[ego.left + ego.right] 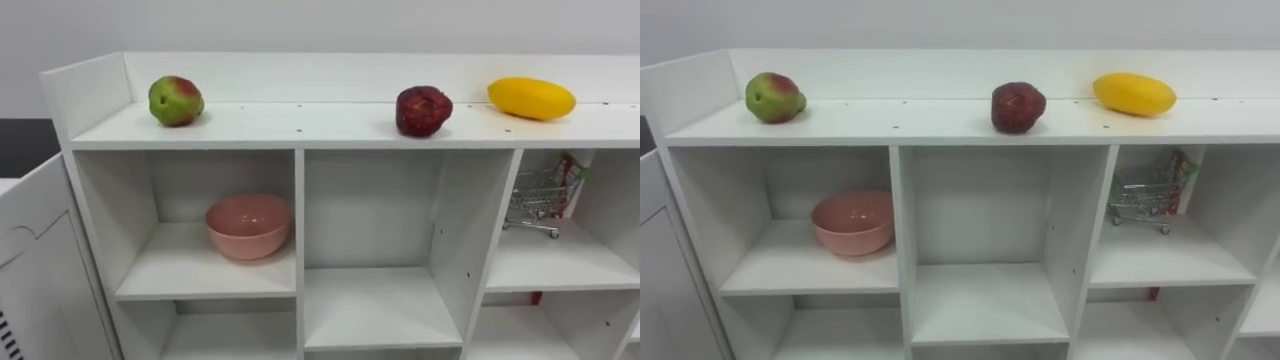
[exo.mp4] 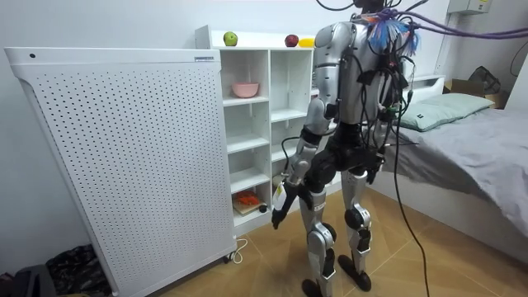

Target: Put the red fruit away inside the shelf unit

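Left hand: we see it in the room view, hanging low beside the robot's thigh in front of the closet's lower shelves. We cannot tell whether it is released or clenched, and we see nothing in it.
Robot: it stands upright facing the closet, between the closet and a bed with grey bedding.
Closet: smooth white board with a low raised rim at the back and left of the top board. Square open compartments sit in at least 4 columns.
Green-and-red apple: round and glossy, on the top board near its left back corner.
Dark red fruit: lumpy with a dull skin, near the front edge of the top board, above the second column from the left.
Yellow fruit: a smooth, long oval, just right of the dark red one and closer to the back rim.
Pink bowl: matte and round, in the upper left compartment, against its right wall.
Wire cart: a tiny metal shopping trolley in the upper compartment of the third column from the left, with a red packet behind it.
Perforated panel: a tall white sheet dotted with small holes, at the closet's left end.
Writing: a small strip of print sits at the panel's top right corner, too small for us to read.
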